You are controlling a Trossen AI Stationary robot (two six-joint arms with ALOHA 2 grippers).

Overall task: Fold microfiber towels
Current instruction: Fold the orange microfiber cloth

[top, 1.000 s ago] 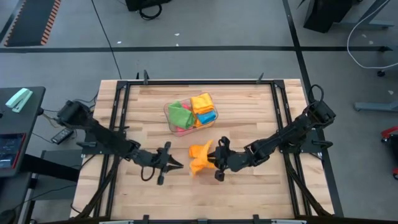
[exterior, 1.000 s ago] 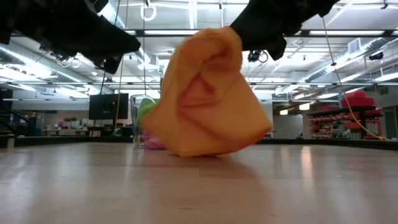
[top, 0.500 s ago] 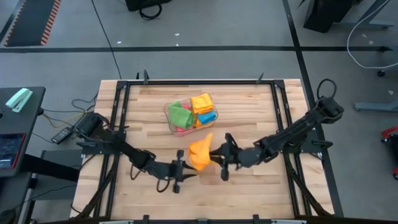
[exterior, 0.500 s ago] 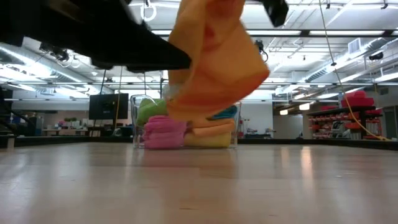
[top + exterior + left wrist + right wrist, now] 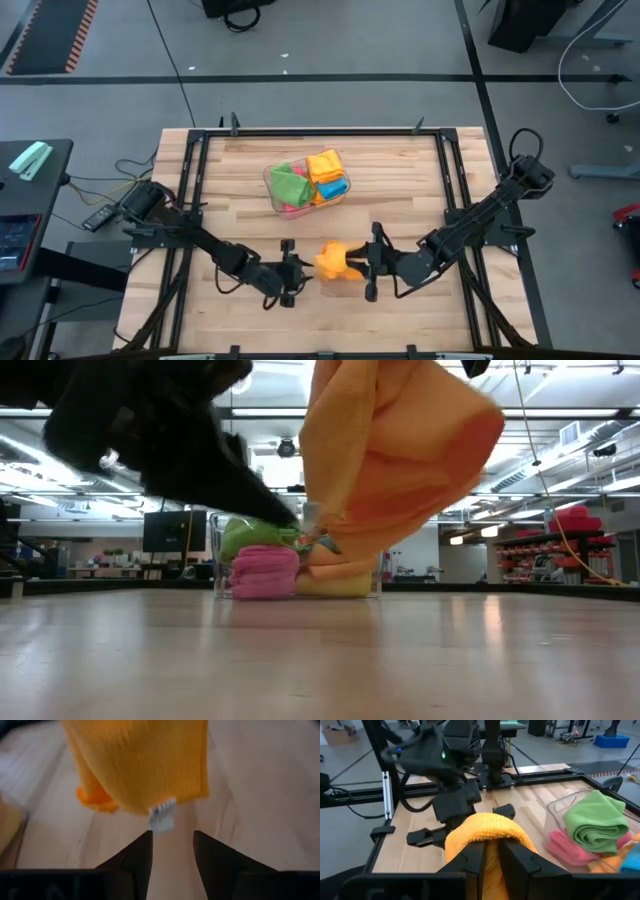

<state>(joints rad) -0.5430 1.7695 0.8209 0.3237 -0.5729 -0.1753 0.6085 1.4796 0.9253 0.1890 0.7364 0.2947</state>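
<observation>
Overhead first: bunched soft orange microfiber towel (image 5: pixel 331 262) well on the near side of the clear plastic rectangular bin (image 5: pixel 272 186), sandwiched between both pincers. Left gripper (image 5: pixel 299 273) right beside it on the left, right gripper (image 5: pixel 362 265) holding it from the right, so the right one is nearer really.

Table-level next: same towel (image 5: pixel 395 460) dangling clear of the wooden table (image 5: pixel 320 660), long axis vertical, in front of the bin with its pink and green cloths. Dark left arm reaching in low at the hanging end.

Left wrist cam: fingers parted, nothing between them, lower edge with a small white tag (image 5: pixel 162 816) hanging just ahead of the gap. Looks like the next grab is that corner, pretty much dead ahead.

Right wrist cam: fingers (image 5: pixel 475 857) clamped on the towel's top, left gripper (image 5: pixel 451 817) visible just past it, bin off to the side.
</observation>
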